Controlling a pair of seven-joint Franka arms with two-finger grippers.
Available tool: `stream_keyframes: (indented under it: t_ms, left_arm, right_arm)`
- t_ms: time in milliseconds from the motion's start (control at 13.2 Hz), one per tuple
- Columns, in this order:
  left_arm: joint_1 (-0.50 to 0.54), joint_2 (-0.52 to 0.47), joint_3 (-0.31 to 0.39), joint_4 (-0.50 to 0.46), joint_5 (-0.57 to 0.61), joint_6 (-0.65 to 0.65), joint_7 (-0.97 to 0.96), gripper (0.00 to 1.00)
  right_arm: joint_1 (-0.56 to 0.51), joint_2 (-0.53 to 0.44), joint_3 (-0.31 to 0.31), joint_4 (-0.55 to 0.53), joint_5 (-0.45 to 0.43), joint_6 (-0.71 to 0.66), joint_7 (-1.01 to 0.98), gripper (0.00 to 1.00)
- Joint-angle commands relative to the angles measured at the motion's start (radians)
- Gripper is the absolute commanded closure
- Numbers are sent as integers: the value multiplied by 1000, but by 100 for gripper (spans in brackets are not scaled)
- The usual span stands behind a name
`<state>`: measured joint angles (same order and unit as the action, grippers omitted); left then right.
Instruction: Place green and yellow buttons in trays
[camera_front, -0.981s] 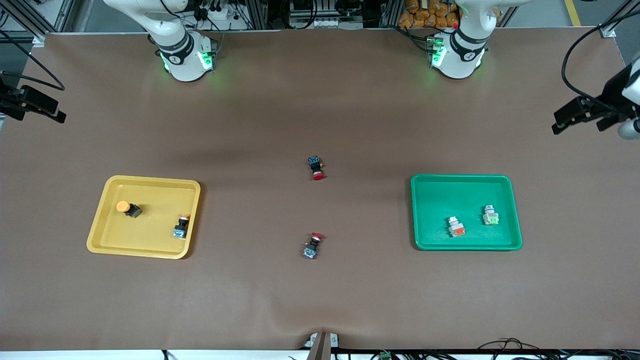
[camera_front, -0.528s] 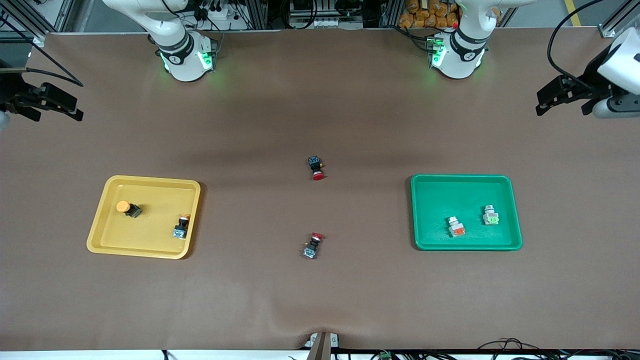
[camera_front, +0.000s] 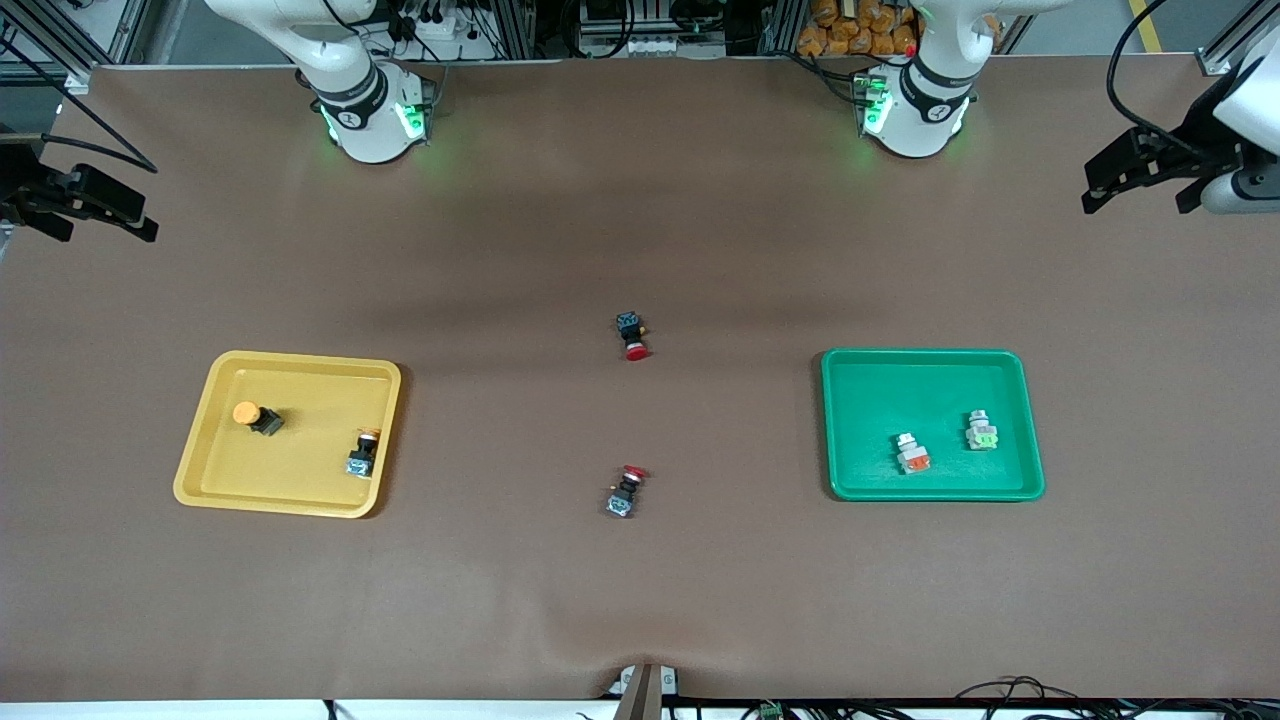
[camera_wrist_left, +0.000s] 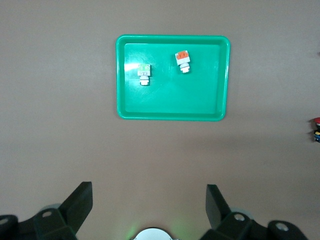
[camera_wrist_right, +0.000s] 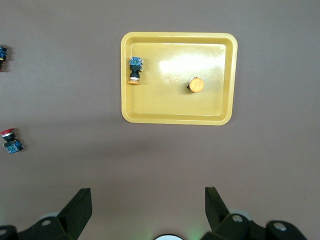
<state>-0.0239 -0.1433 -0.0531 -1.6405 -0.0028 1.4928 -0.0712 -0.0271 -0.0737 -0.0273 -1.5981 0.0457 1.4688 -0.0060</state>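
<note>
The yellow tray (camera_front: 300, 475) lies toward the right arm's end of the table. In it are an orange-capped button (camera_front: 247, 412) and a second yellow button on its side (camera_front: 363, 455) by the rim. The green tray (camera_front: 930, 385) lies toward the left arm's end. It holds a white button with an orange face (camera_front: 912, 455) and one with a green face (camera_front: 982, 432). My left gripper (camera_front: 1140, 198) hangs open and holds nothing over its end of the table. My right gripper (camera_front: 105, 230) does the same over the other end. The left wrist view shows the green tray (camera_wrist_left: 172, 102), the right wrist view the yellow tray (camera_wrist_right: 175, 107).
Two red-capped buttons lie on the brown table between the trays, one (camera_front: 632, 335) farther from the front camera and one (camera_front: 625, 493) nearer. Both arm bases stand at the table's back edge. A small fixture (camera_front: 645, 685) sits at the near edge.
Both grippers have shifted a little over the table's ends, the left one upward in the front view. Trays and buttons have not moved.
</note>
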Motion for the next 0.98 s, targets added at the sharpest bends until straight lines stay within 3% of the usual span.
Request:
stream_keyframes:
  t_ms: [0, 906]
  left_arm:
    - [10, 28, -5, 37, 3, -34, 13, 0]
    - [10, 42, -5, 42, 3, -57, 8, 0]
  right_arm:
    - [-5, -15, 0, 0, -17, -5, -5, 0]
    - [-17, -3, 4, -13, -21, -1, 4, 0]
